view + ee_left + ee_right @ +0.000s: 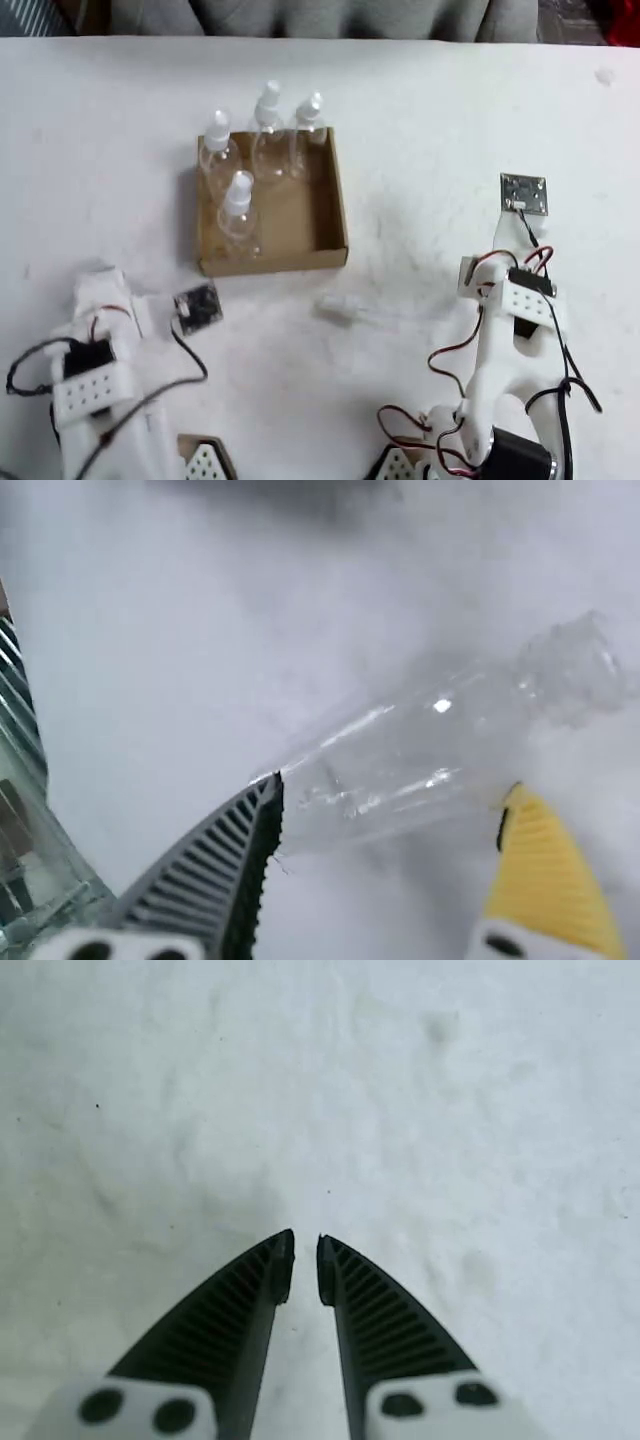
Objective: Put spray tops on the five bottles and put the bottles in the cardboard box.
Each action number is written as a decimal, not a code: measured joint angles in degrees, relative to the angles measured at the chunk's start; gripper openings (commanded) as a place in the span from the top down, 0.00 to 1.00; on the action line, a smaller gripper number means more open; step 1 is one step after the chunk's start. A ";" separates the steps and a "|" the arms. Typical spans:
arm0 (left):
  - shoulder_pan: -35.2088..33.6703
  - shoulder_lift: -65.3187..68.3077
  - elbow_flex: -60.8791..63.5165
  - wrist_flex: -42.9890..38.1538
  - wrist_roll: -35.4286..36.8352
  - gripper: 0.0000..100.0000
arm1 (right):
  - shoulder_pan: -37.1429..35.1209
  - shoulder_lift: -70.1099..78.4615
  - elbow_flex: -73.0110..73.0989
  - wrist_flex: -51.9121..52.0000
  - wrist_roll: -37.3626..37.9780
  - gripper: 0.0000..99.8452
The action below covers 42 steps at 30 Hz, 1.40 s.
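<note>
Your left gripper [390, 792] is released. Its black finger [220, 870] and yellow finger [540, 870] stand wide apart with nothing held. The last bottle [430, 750] lies on its side on the table [450, 120], beyond the two fingertips and across the gap between them. Its neck points past the yellow finger's side. I see no spray top on this neck, but it is not sharp enough to be sure.

The main danger is rolling. The bottle is round and probably light, so if one finger reaches it before the other, it may be pushed away and not caught. A hard squeeze may also dent the thin clear wall or shoot the bottle out from between the fingers.

Your right gripper [305, 1260] has its fingers almost together, with only a thin slit between them. It grasps nothing and has only bare table ahead of its fingertips. You must open it before it can take a top.

In the cardboard box [338, 195] four capped bottles [240, 205] stand. A careless entry with the fifth one may knock them over.
</note>
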 measured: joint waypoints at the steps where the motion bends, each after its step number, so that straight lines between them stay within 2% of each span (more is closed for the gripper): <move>1: 0.09 3.52 -2.11 0.00 1.32 0.69 | 0.00 0.00 0.00 0.00 0.00 0.98; 9: -0.09 34.20 -23.56 2.99 3.87 0.69 | 0.00 0.00 0.00 0.00 0.00 0.98; 12: -1.49 41.85 -26.99 4.66 4.31 0.69 | 0.00 0.00 0.00 0.00 0.00 0.98; 18: -2.29 42.20 -26.73 5.19 5.80 0.69 | -0.09 0.00 0.00 0.00 0.00 0.98; 28: -3.69 42.29 -26.46 5.54 23.82 0.69 | -0.09 0.00 0.00 0.00 0.00 0.98; 31: -3.69 43.08 -27.78 8.53 28.40 0.69 | -0.09 0.00 0.00 0.00 0.09 0.98; 37: -4.13 43.52 -31.56 20.04 36.04 0.69 | -0.09 0.00 0.00 0.00 0.26 0.98; 42: -7.74 43.52 -32.88 21.89 44.84 0.68 | -0.09 0.00 0.00 0.00 0.26 0.98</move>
